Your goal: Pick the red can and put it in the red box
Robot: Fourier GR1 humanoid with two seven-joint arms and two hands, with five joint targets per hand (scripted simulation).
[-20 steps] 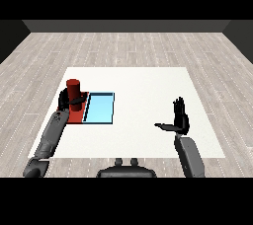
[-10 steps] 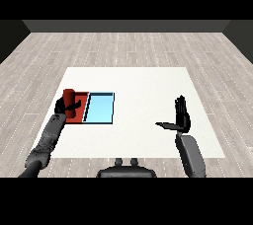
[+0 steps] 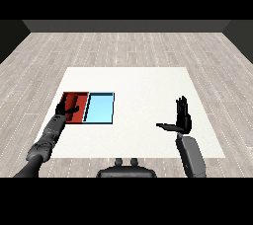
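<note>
The red tray (image 3: 65, 95) lies at the table's left, with the light blue tray (image 3: 100, 108) touching its right side. The red can (image 3: 79, 103) rests low inside the red tray, and its colour blends with the tray floor, so its outline is hard to make out. My left hand (image 3: 65, 111) is over the tray's near left part, beside the can, open, with the thumb spread towards the can. My right hand (image 3: 183, 118) is raised above the table's right side, open, with straight fingers pointing up and nothing in it.
The white table (image 3: 138, 86) stretches between the trays and my right hand. Its front edge runs beneath both forearms. Grey wooden floor surrounds the table.
The can was upright in my left hand above the red tray; it has come down into the tray. My left hand has lowered and drawn back a little. The right hand stayed put.
</note>
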